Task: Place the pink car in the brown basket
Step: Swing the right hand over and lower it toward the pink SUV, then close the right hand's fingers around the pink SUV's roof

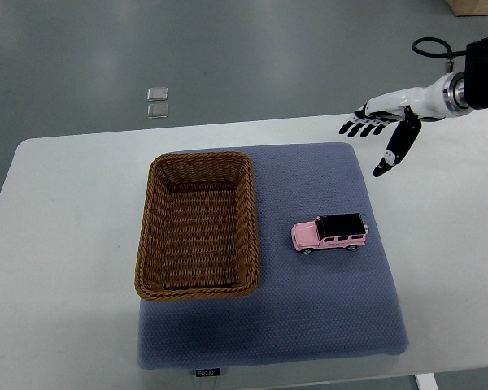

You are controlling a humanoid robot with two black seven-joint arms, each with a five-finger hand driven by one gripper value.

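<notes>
Car on the mat, basket empty, right hand hovering apart

While the pink car (329,233) sits on its wheels on the blue mat (309,325), the right hand (384,130) hangs well away from it, up at about 1 o'clock from the car, over the far right corner of the mat and the white table (57,244). Its arm comes in from the right edge at the top, white-shelled with a dark wrist joint. Its dark fingers (359,127) are spread and relaxed, pointing toward 9 o'clock, with the thumb dropping toward 6 o'clock; the hand grasps nothing.

At 9 o'clock from the car, near it but not touching, stands the brown basket (197,225), a woven rectangular one with its long side running 12 to 6 o'clock. It lies on the left part of the mat. Only the weave of its floor shows inside. The car has a black roof and its nose points toward 9 o'clock, at the basket.

Beyond the table, on the grey floor at 12 o'clock from the basket, lie two small clear squares (157,102), one just beside the other
</notes>
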